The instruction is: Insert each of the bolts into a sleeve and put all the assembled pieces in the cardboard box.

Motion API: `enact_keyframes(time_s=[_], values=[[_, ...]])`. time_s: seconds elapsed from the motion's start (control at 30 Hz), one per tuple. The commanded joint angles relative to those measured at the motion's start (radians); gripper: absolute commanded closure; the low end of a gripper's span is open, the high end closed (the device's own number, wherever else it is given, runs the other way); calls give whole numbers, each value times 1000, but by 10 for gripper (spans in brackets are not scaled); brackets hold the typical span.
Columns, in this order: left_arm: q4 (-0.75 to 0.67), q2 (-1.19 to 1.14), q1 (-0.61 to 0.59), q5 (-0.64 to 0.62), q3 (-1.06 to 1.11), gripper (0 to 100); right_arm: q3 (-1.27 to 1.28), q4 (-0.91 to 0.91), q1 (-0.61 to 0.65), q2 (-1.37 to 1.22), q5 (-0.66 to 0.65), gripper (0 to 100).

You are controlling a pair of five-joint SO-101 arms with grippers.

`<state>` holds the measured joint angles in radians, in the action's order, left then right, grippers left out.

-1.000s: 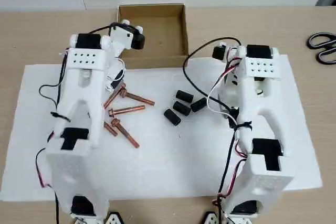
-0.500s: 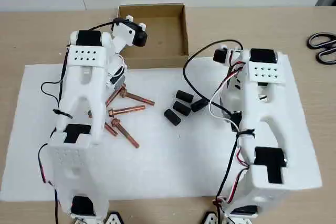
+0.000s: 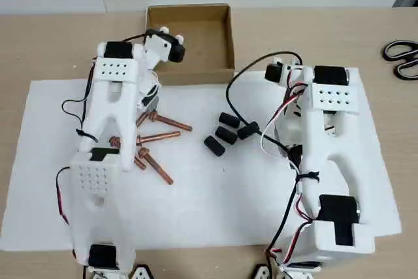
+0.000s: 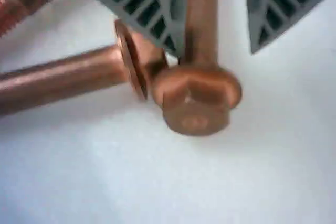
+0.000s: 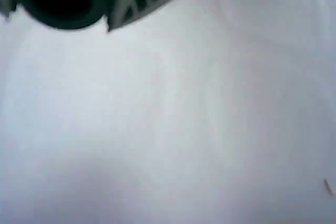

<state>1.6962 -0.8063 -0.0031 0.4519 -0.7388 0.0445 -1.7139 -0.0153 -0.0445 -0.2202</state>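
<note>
Several copper bolts point(image 3: 160, 137) lie scattered on the white sheet point(image 3: 215, 207) at left. My left gripper point(image 4: 212, 51) is down over them, open, its grey fingers point(image 4: 142, 3) either side of one bolt's shank point(image 4: 202, 19); one finger touches it and the other stands apart. That bolt's head point(image 4: 195, 100) rests against a second bolt point(image 4: 63, 80). Several black sleeves point(image 3: 226, 134) lie mid-sheet. My right gripper point(image 5: 56, 11) is shut on a black sleeve point(image 5: 58, 22), seen end-on just above the sheet. The right arm point(image 3: 330, 115) covers it from above. The cardboard box point(image 3: 230, 37) stands empty at the back.
Scissors point(image 3: 401, 57) lie on the wooden table at the far right. Black and red cables point(image 3: 245, 83) loop from the right arm over the sheet near the sleeves. The sheet's near part is bare.
The left arm has shifted slightly right and leaned down over the bolts. The right arm has drawn right and back toward the near edge. Bolts and loose sleeves have stayed put.
</note>
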Motion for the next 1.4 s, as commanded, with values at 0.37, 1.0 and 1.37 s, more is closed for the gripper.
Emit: enact_keyframes(time_s=[0.37, 1.0, 1.37], values=[[2, -130, 0, 5, -154, 920, -3, -16, -10, 48, -8, 995], [49, -147, 3, 5, -186, 994, -3, -16, -8, 51, -3, 995], [58, 49, 6, -110, -292, 994, -6, -24, -4, 147, -3, 995]])
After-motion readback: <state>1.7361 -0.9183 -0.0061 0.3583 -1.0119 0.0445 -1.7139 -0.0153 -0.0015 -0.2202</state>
